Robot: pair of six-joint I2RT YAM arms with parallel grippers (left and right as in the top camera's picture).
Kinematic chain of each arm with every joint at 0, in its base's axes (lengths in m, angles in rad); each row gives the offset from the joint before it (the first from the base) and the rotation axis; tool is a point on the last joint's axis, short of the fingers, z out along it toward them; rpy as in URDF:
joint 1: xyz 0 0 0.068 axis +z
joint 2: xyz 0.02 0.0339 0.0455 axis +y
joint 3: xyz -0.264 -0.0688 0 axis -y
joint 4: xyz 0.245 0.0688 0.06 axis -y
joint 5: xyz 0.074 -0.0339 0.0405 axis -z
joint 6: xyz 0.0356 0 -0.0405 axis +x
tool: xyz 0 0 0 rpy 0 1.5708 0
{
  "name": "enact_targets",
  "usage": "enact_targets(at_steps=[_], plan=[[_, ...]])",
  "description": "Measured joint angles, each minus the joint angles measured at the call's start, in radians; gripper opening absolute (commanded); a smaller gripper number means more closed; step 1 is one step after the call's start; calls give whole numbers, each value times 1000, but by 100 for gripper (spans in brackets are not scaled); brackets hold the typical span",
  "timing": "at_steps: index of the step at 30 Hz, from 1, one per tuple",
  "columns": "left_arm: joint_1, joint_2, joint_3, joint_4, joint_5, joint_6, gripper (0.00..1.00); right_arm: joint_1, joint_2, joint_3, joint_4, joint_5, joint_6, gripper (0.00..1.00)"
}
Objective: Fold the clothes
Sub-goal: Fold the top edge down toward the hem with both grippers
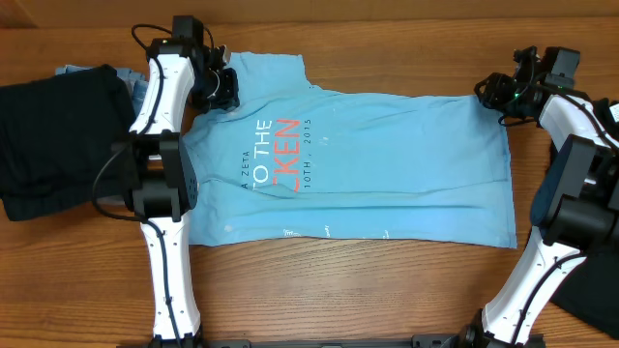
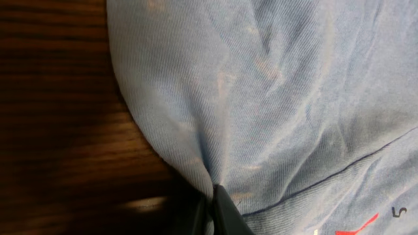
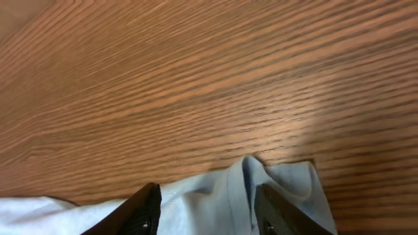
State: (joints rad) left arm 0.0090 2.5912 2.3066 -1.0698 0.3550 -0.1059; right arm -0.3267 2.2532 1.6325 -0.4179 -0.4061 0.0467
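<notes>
t-shirt [image 1: 387, 184] sits pinched in left pincer [image 2: 213, 196], its corner inside right pincer [image 3: 209, 210].

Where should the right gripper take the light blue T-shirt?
The light blue T-shirt by its far hem corner, at a slant from above: that corner is puckered into a raised ridge between the right gripper's open fingers, so closing catches it.

My wooden table [image 1: 387, 39] carries a light blue T-shirt [image 1: 387, 164] spread flat across its middle, lettering facing up. At the left edge lies a folded black garment [image 1: 58, 135], with a faded blue piece [image 1: 73, 70] showing at its far side. Another black cloth [image 1: 592, 290] lies at the near right corner.
</notes>
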Motion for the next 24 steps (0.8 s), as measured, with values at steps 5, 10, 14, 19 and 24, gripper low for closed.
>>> enact_targets(at_steps=[5, 10, 14, 19, 24], plan=[[0, 0, 0, -1, 0, 0, 7, 1, 25, 0, 2, 8, 8, 30], [0, 0, 0, -6, 0, 0, 4, 6, 45, 0, 5, 16, 35, 4], [0, 1, 6, -31, 0, 0, 4, 8, 44, 1, -27, 17, 35, 4], [0, -23, 11, -54, -37, 0, 4, 7, -50, 18, -159, 60, 70, 4], [0, -240, 19, -95, -130, 0, 4, 6, -169, 73, -264, 108, 109, 4]])
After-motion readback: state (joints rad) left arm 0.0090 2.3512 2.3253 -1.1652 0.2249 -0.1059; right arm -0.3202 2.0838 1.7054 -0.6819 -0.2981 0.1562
